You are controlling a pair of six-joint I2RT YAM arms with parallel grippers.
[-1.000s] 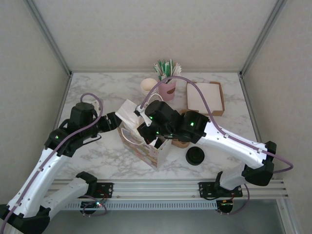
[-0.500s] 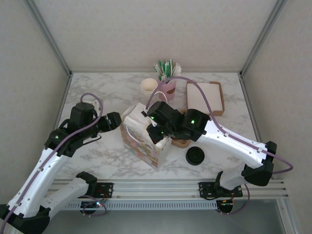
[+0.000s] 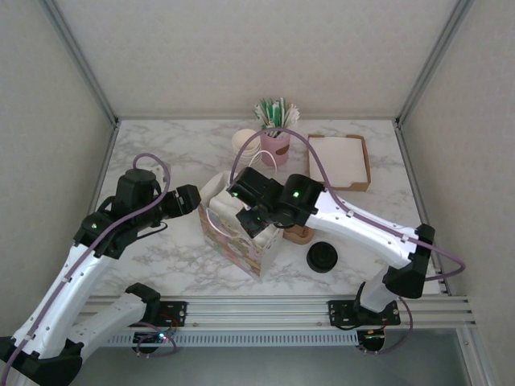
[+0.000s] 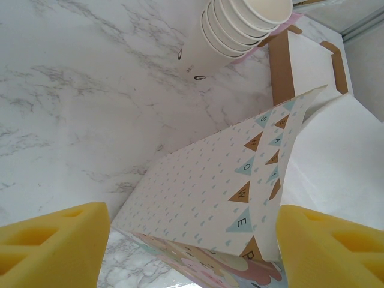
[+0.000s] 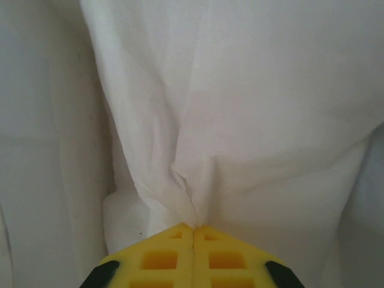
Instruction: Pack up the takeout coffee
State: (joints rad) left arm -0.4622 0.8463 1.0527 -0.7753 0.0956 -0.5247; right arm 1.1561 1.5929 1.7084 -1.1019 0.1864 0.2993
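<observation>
Fingers of right gripper pinched together on white tissue paper inside patterned paper gift bag. Left gripper fingers apart beside bag, empty. Round black disposable coffee cup lids seemingly on marble tabletop, outside bag. Likely light, crushable: grasp by the sides.

A white marble-patterned bench sits enclosed by pale wall panels behind and beside it, aluminium posts at its far corners.
</observation>
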